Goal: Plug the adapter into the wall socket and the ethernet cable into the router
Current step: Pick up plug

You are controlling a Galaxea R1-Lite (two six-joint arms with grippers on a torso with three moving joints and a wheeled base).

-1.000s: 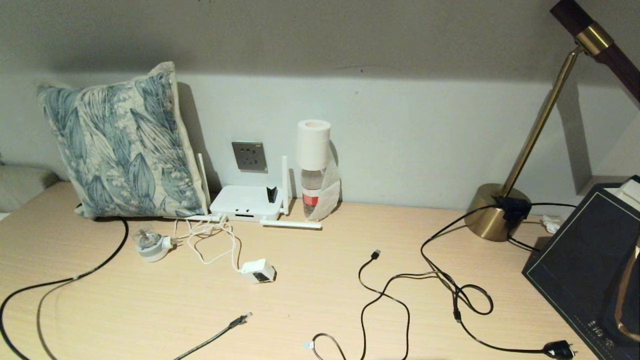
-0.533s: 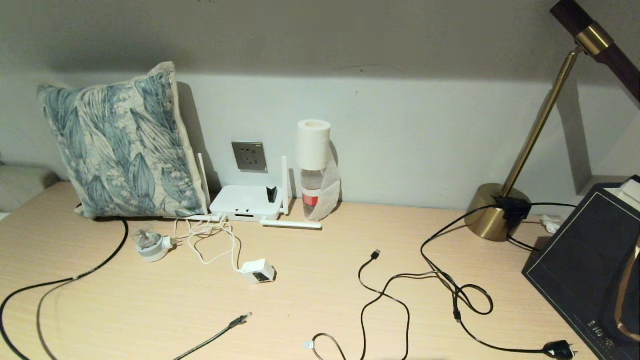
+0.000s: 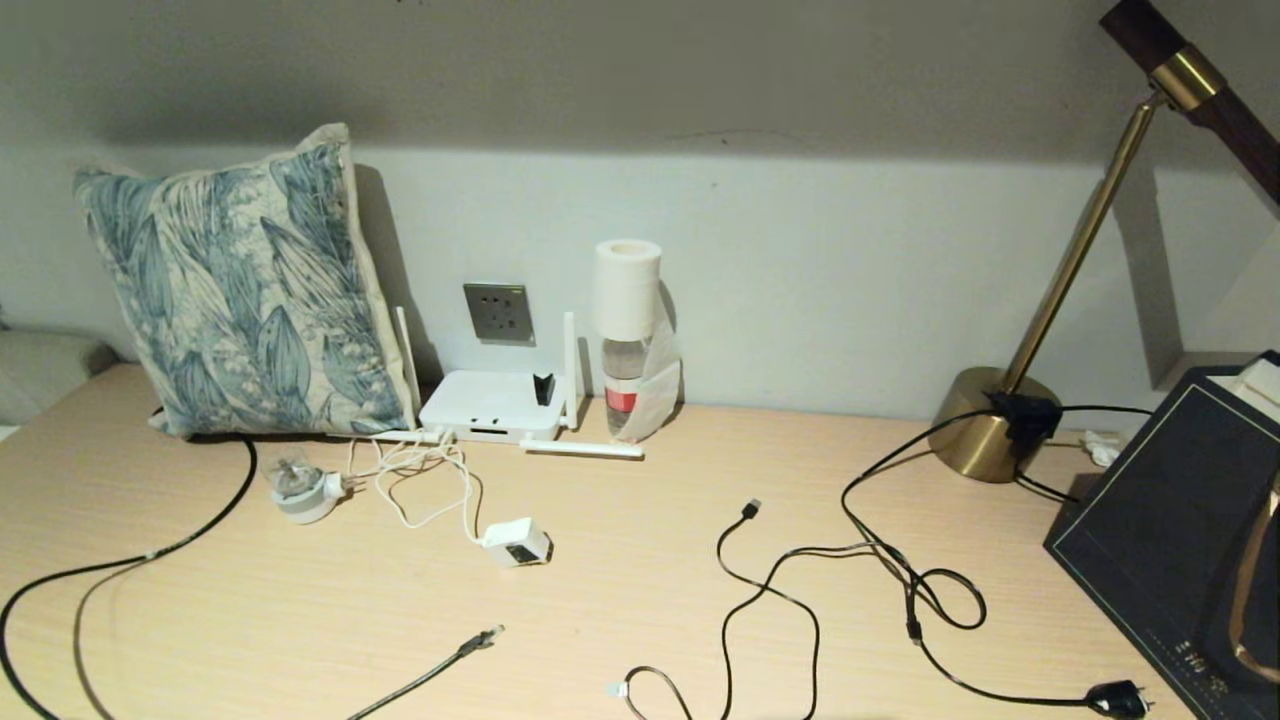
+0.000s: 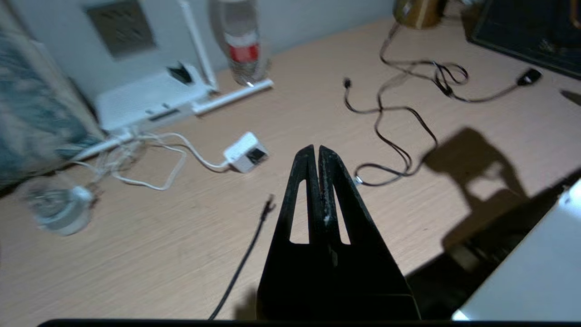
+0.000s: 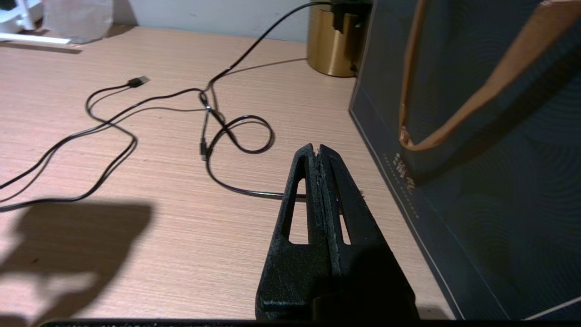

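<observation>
The white cube adapter (image 3: 517,542) lies on the wooden desk on its thin white cord, also seen as the adapter (image 4: 245,152) in the left wrist view. The grey wall socket (image 3: 498,312) sits on the wall above the white router (image 3: 490,405) with stick antennas. The ethernet cable (image 3: 470,645) ends in a clip connector near the front edge; the ethernet cable (image 4: 268,208) lies just beside my left gripper (image 4: 317,149), which hovers shut and holds nothing. My right gripper (image 5: 316,148) is shut above the desk by a dark bag, empty. Neither gripper shows in the head view.
A leaf-print pillow (image 3: 235,290) leans left of the router. A bottle under a paper roll (image 3: 626,340) stands right of it. A round white-grey plug (image 3: 300,492), a black USB cable (image 3: 750,510), a black mains plug (image 3: 1115,698), a brass lamp base (image 3: 985,425) and a dark bag (image 3: 1180,540) crowd the desk.
</observation>
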